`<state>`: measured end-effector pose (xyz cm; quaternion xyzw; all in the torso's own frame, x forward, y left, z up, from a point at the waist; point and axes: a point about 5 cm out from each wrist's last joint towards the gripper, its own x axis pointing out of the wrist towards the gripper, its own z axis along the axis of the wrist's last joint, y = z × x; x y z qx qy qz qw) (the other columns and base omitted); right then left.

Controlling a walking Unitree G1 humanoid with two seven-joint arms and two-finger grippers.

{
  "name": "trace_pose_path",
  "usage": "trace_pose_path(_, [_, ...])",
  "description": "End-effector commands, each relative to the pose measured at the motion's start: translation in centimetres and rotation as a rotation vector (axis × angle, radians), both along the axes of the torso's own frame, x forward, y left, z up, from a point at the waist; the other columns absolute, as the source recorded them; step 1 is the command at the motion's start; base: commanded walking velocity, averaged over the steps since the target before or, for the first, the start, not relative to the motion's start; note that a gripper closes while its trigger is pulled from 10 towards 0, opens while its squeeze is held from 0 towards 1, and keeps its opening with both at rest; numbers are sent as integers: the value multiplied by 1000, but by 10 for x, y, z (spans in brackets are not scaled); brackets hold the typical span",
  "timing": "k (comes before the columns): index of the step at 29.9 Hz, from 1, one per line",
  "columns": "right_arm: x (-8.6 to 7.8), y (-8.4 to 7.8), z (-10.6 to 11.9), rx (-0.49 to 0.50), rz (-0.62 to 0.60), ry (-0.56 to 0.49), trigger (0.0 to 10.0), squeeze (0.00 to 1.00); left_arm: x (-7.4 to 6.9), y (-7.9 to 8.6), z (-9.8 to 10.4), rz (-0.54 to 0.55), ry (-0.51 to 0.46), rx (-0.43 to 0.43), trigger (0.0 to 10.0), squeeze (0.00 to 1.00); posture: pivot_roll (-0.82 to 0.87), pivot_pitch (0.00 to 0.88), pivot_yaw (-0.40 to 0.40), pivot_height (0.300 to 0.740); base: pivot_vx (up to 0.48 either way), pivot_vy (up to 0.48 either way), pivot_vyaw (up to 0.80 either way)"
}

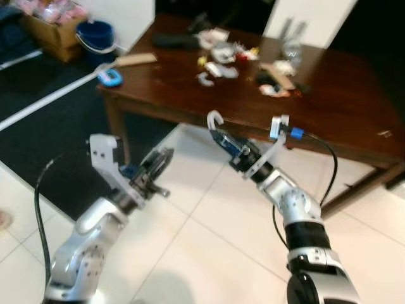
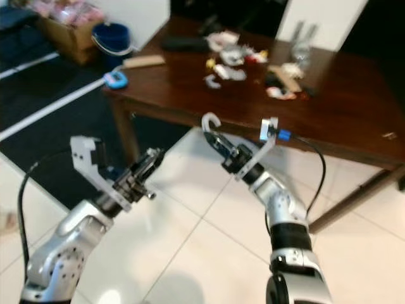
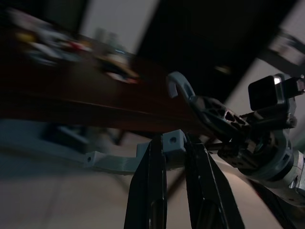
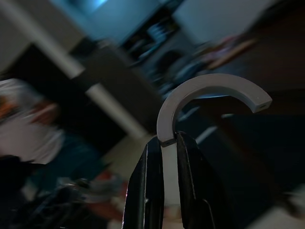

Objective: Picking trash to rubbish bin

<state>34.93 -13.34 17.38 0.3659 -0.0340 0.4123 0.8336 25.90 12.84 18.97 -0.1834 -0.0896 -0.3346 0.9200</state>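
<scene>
**Picked-up trash being carried away from the table, both arms raised short of its edge**

A scatter of trash (image 1: 228, 60) is lying on the far middle of a dark wooden table (image 1: 354, 120), well apart from both arms. A blue bucket (image 1: 96, 35) is standing on the floor beyond the table's left corner; whether it is being used as the rubbish bin cannot be told.

The right gripper (image 1: 223, 136) is being held in front of the near table edge, its fingers clenched on the stem of a white hook (image 4: 209, 98). The left gripper (image 1: 159, 166) is being held at about the same height, over the tiled floor (image 1: 209, 253), its fingers pinched on a pale grey bracket (image 3: 128, 160).

In judgement, the step in hand is the carry to the bin, and trash is already being held. The body is best being turned away from the table, toward the bin, before any arm is extended, since both grippers already hold a piece. Afterwards, one small piece is better being singled out than the whole heap.
</scene>
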Motion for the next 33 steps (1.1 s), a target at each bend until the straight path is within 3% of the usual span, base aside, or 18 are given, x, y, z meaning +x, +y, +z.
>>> trace_pose_path(1, [2, -5, -5, -18, -36, 22, 10000, 0, 0, -4, -4, -11, 4, 6, 10000, 0, 210, 125, -116, 740, 0, 0, -800])
trace_pose_path(14, [15, -9, -20, -96, -197, 139, 10000, 0, 6, -1, -15, 19, 25, 33, 10000, 0, 200, 113, -109, 740, 0, 0, -800])
trace_pose_path(17, [18, -7, -25, -103, -242, 173, 10000, 0, 14, 3, -17, 95, 14, 92, 10000, 0, 196, 115, -106, 740, 0, 0, -800])
trace_pose_path(21, [21, -4, -29, -113, -281, 200, 10000, 0, 21, 6, -16, 138, 9, 73, 10000, 0, 186, 116, -100, 740, 0, 0, -800])
trace_pose_path(33, [14, 20, -28, -59, -223, 159, 10000, 0, 26, 2, -19, 104, -4, 97, 10000, 0, 140, 107, -69, 740, 0, 0, -800])
